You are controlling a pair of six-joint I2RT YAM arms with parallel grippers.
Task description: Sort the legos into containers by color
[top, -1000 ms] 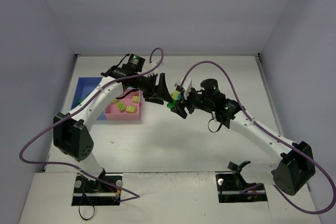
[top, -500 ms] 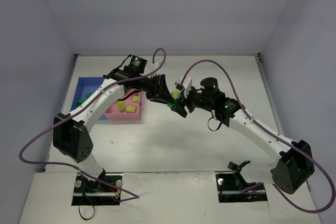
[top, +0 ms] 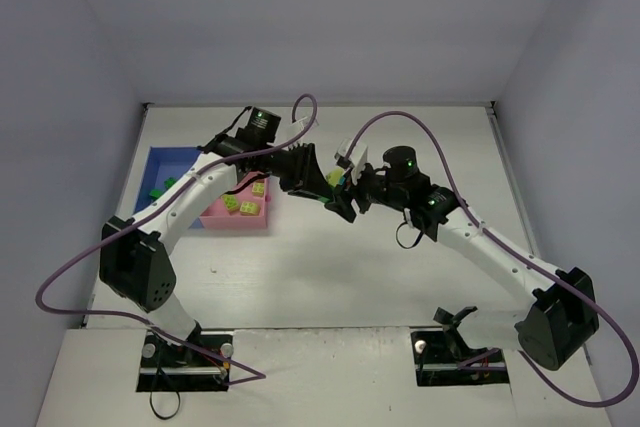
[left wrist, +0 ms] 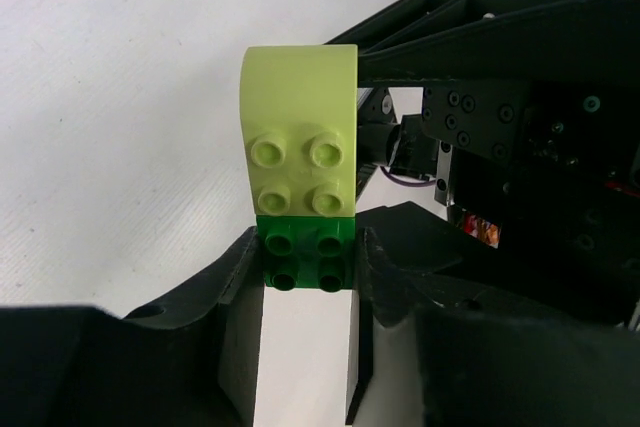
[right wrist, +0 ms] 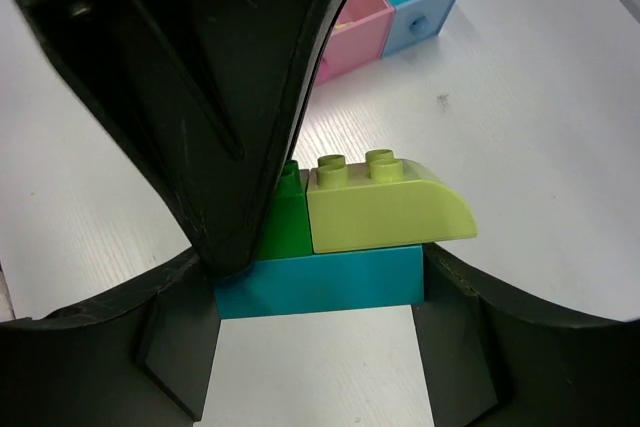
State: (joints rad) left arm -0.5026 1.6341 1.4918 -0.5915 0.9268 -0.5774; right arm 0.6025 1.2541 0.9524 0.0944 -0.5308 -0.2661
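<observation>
A small stack of legos hangs above the table between my two grippers. Its teal base brick (right wrist: pixel 320 285) sits between the jaws of my right gripper (right wrist: pixel 318 287), which is shut on it. A dark green brick (left wrist: pixel 308 252) and a curved yellow-green brick (left wrist: pixel 300 137) are plugged on top. My left gripper (left wrist: pixel 308 259) is shut on the dark green brick. From above, the left gripper (top: pixel 322 190) and right gripper (top: pixel 347 194) meet tip to tip, with bits of the yellow-green, green and teal bricks showing.
The containers lie at the left. The pink tray (top: pixel 215 219) holds several yellow-green bricks. The blue tray (top: pixel 165 159) holds dark green bricks. The right wrist view shows the pink tray (right wrist: pixel 360 27) and light-blue tray (right wrist: pixel 425 2) beyond the left finger (right wrist: pixel 200 97).
My left gripper has slid a little right onto the stack and closed on the dark green brick. The right gripper has kept its place and its hold.
</observation>
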